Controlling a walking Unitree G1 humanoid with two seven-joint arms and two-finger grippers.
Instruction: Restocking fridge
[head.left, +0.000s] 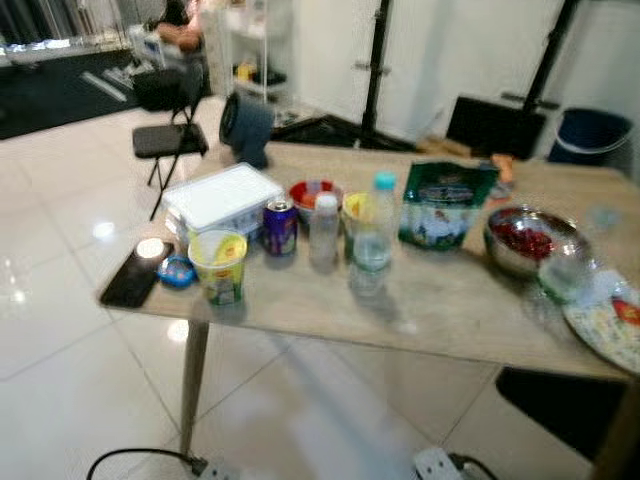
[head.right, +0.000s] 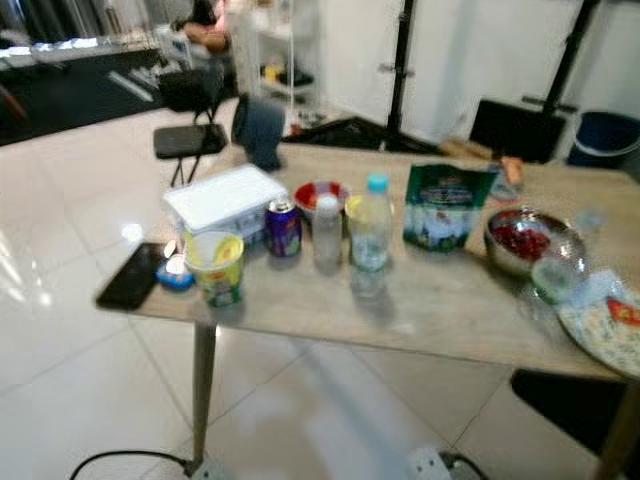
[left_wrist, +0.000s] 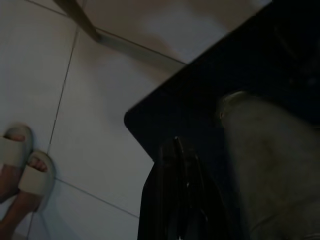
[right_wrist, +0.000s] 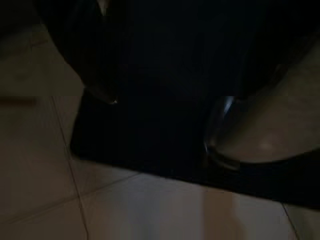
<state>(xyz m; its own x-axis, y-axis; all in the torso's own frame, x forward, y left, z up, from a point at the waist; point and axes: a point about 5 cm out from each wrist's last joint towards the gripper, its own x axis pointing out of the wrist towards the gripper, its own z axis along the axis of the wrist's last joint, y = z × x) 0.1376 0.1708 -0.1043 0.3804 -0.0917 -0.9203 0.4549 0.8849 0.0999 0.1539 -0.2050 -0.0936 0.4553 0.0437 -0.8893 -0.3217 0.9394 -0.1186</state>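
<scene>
The left gripper (left_wrist: 182, 195) hangs low over the tiled floor (left_wrist: 95, 135), fingers pressed together on nothing, near a person's sandalled feet (left_wrist: 22, 167). The right gripper hangs idle in shade; I cannot tell its fingers. On the table (head.left: 440, 310), left to right: phone (head.left: 133, 275), yellow cup (head.left: 219, 265), white box (head.left: 222, 197), can (head.left: 280, 226), small bottle (head.left: 324, 230), water bottle (head.left: 373, 235), green bag (head.left: 446, 203), steel bowl (head.left: 527, 240), plate (head.left: 612, 325).

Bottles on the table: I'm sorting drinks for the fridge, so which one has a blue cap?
The taller clear bottle, beside the green bag; the shorter bottle has a white cap.
</scene>
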